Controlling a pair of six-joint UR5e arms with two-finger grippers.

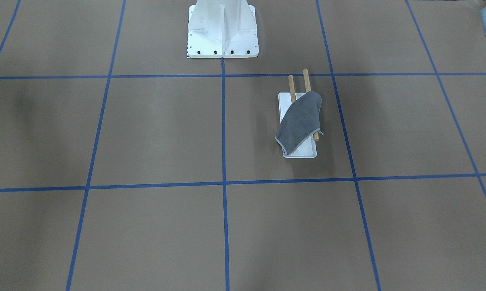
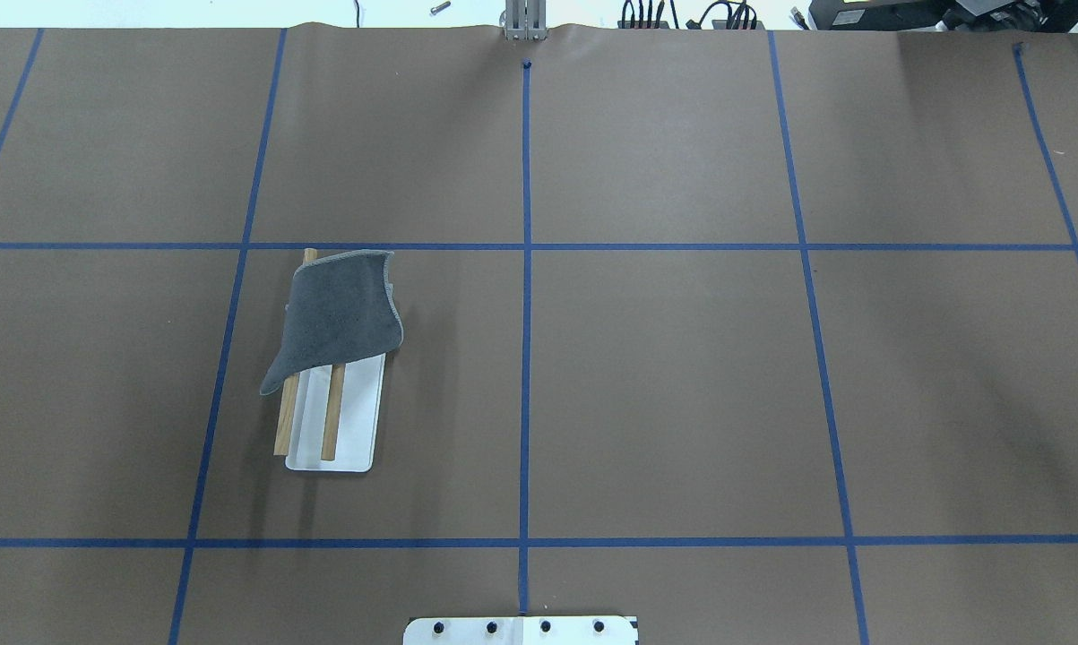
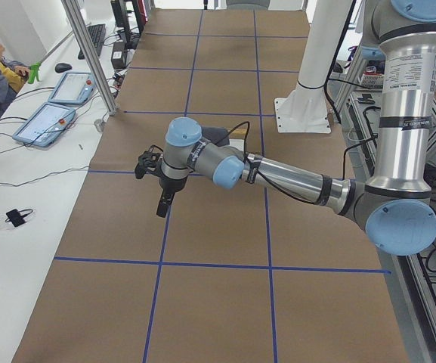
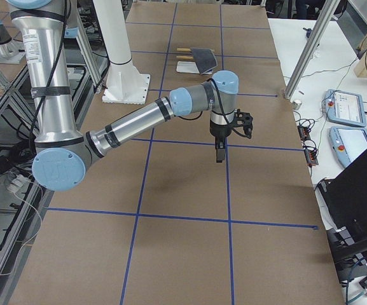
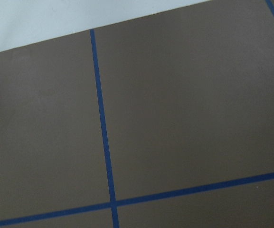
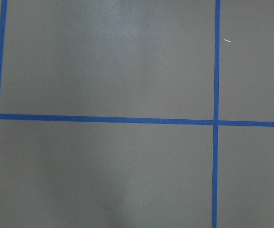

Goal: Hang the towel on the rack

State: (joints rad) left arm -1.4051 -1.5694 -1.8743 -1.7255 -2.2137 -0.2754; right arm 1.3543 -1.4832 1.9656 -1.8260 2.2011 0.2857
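Observation:
The dark grey towel (image 1: 299,121) lies draped askew over the far part of the rack's two wooden rods (image 2: 332,412). One corner hangs off the side, and it also shows in the overhead view (image 2: 341,313). The rack's white base (image 2: 362,421) stands on the table on my left side and shows in the front view (image 1: 303,152). My left gripper (image 3: 161,203) hangs high above the table, away from the rack. My right gripper (image 4: 219,152) hangs above the table's right side. Both show only in the side views, and both are open. Both wrist views show table, and the left one also the white bench.
The white robot mount (image 1: 222,32) stands at the table's edge by my base. Blue tape lines (image 2: 525,269) divide the brown table. Operators' tablets (image 3: 47,121) and cables lie on the white bench beyond the far edge.

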